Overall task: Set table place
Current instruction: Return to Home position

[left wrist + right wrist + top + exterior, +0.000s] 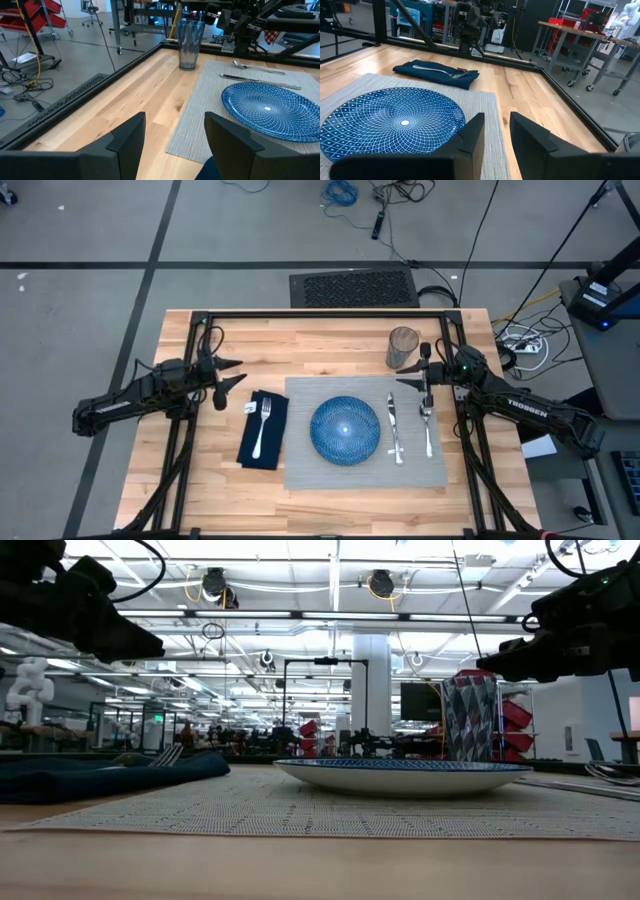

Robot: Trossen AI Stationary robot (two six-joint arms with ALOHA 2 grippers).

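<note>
Seen from above, the grey placemat [300, 470] lies flat in the middle of the light plank surface [330, 350]. Its long axis runs from arm to arm, and its short edges face the arms. A round blue plate [345, 430] sits on it. To the plate's right a silver knife [394, 428] and spoon [427, 425] lie side by side, crosswise to that axis. A navy napkin [275, 442] carrying a fork [262, 425] lies on bare wood just beside the mat's left edge. A ribbed cup [402, 347] stands upright off the mat's far right corner. The left hand [235, 373] is near the napkin's far end, and the right hand [408, 377] is by the cup.

The low view adds the mat's fine woven ribbing and the plate's shallow rim. It also shows both hands raised clear of the surface.

The left wrist view shows the left hand's fingers set wide apart with nothing between them.

The right wrist view shows the right hand's fingers at a narrow gap, also holding nothing, and the plate's white web pattern is plain.
</note>
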